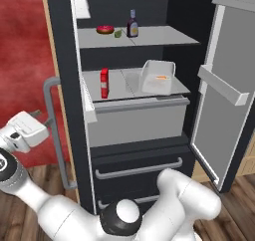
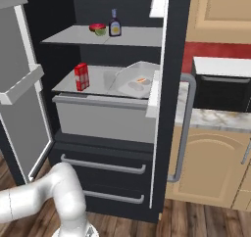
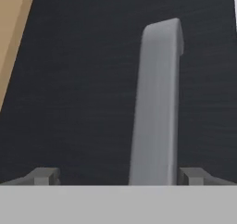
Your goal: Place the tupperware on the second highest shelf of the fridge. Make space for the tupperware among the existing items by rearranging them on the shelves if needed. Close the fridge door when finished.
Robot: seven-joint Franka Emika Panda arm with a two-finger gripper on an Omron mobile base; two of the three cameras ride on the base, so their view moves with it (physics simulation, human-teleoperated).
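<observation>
Tupperware [image 1: 158,77]: already on the second highest shelf [image 1: 119,83], right of the red carton [image 1: 104,83].
Gripper [image 3: 118,176]: my fingertips spread wide, holding nothing.
Door handle [image 3: 156,102]: dead ahead between my fingertips, long axis running up and down.
Next, I judge: close the fridge [image 1: 62,60] door.

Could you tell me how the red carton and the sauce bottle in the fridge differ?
The carton is a bright red box with flat sides; the bottle is dark brown and rounded, narrowing to a neck with a small blue-grey cap. The carton stands on the lower shelf near its front left, beside the tupperware; the bottle stands one shelf higher, beside a donut. Both are upright.
</observation>
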